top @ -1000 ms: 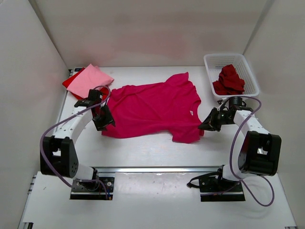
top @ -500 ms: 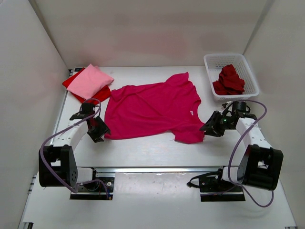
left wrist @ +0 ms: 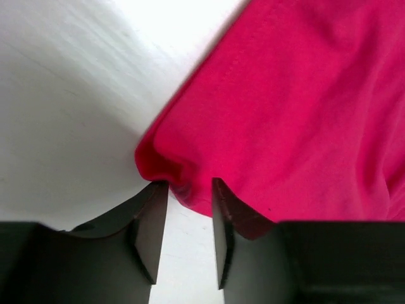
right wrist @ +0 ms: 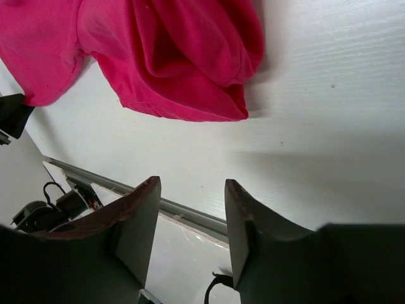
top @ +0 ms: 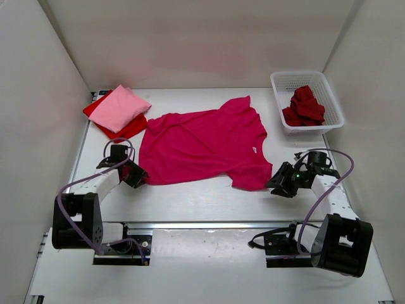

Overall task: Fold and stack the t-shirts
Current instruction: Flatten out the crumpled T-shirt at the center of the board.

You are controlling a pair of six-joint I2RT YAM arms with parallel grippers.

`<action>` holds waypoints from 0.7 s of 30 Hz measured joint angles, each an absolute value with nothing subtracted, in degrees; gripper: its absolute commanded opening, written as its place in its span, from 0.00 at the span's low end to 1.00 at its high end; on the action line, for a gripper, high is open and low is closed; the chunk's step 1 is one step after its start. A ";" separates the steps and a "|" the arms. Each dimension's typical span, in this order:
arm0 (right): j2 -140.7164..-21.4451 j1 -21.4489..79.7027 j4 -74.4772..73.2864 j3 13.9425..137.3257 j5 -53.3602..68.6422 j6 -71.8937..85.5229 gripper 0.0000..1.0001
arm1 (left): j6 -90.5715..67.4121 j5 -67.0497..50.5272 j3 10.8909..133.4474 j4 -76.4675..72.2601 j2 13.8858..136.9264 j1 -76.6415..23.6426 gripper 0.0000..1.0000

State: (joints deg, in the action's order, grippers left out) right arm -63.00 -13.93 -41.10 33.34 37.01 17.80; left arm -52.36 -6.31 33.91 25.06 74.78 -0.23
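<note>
**Four t-shirts, one basket, two grippers: both sets of jaws apart, nothing held**

Shirts: 4.
- 1 magenta t-shirt [top: 202, 145], spread flat mid-table, hem to the left, neck to the right, one sleeve far, one sleeve near.
- 1 light pink t-shirt [top: 120, 107], folded, far-left corner of the table.
- 1 bright red t-shirt [top: 131, 126], under the pink one, with only its edges showing.
- 1 dark red t-shirt [top: 305, 106], crumpled inside the basket.

Basket: 1, a white lattice basket [top: 334, 95] at the far-right corner, well apart from the magenta shirt.

Grippers: 2.
- Left gripper [top: 136, 176] is low at the near-left hem corner of the magenta shirt. In the wrist view its fingers [left wrist: 150, 221] stand a narrow gap apart, with bare table [top: 202, 202] showing between them. The hem corner bunches right at the tips and touches the left tip. It is not pinched.
- Right gripper [top: 278, 180] is just right of the near sleeve. In the wrist view its fingers [right wrist: 136, 218] are partly open, with only table and the front rail between them. The rumpled sleeve lies ahead of the tips, clear of them. It holds nothing.
</note>
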 measured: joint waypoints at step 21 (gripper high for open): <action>-72.07 -9.76 -23.03 29.15 27.79 25.67 0.16 | -49.08 -3.40 36.93 23.83 74.35 -1.19 0.00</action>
State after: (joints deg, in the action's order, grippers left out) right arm -72.07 -9.76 -23.03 29.15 27.79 25.67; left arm -49.08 -3.40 36.93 23.83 74.35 -1.19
